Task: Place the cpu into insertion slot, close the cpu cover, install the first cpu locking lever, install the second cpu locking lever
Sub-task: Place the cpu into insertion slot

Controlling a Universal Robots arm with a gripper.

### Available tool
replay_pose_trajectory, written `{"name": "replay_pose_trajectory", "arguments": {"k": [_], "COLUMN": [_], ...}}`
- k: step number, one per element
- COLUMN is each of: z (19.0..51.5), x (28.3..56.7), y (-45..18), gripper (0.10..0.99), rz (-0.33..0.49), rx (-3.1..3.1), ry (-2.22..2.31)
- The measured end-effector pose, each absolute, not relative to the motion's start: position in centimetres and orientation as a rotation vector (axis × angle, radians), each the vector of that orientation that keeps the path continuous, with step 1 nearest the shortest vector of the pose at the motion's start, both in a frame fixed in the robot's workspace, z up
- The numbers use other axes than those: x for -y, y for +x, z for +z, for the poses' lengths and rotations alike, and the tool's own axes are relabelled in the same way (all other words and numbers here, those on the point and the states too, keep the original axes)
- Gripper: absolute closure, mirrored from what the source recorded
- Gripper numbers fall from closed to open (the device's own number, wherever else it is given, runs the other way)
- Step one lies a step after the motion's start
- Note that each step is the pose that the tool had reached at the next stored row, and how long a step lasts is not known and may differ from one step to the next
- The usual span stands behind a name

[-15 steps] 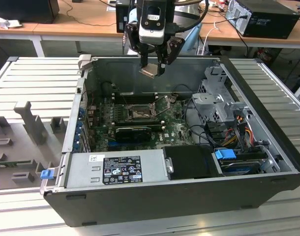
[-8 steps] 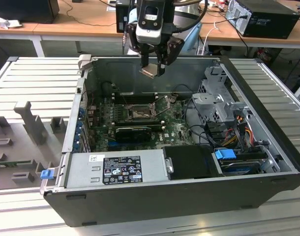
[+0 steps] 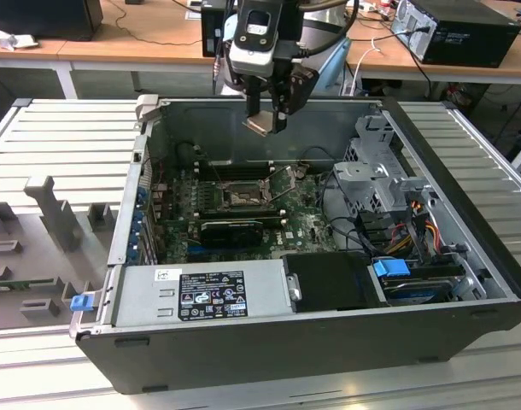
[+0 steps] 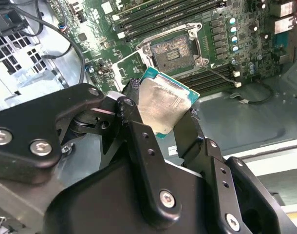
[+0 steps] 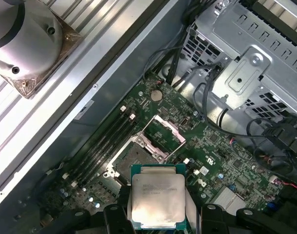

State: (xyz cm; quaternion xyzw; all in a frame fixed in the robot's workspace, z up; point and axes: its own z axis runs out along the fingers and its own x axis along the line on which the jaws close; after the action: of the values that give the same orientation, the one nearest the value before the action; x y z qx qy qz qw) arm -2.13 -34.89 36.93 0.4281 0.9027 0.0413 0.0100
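Claw (image 3: 267,121): clenched on the cpu (image 4: 162,105), gripped at two opposite edges, metal top showing between the fingers (image 4: 139,141). Held high over the open case (image 3: 269,350), well apart from the insertion slot (image 5: 135,154) below. Cpu cover (image 5: 161,130) raised open. Gripped edges of the cpu hidden behind the fingers; slot's pin field too fine to make out.
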Motion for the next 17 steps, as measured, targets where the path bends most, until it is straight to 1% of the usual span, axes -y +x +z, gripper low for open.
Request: {"name": "replay_pose_trajectory", "arguments": {"k": [17], "z": [36.90], "x": [34.89], "y": [-2.14], "gripper": [0.557], "rz": [0.127], "rx": [-2.740], "ry": [1.481]}}
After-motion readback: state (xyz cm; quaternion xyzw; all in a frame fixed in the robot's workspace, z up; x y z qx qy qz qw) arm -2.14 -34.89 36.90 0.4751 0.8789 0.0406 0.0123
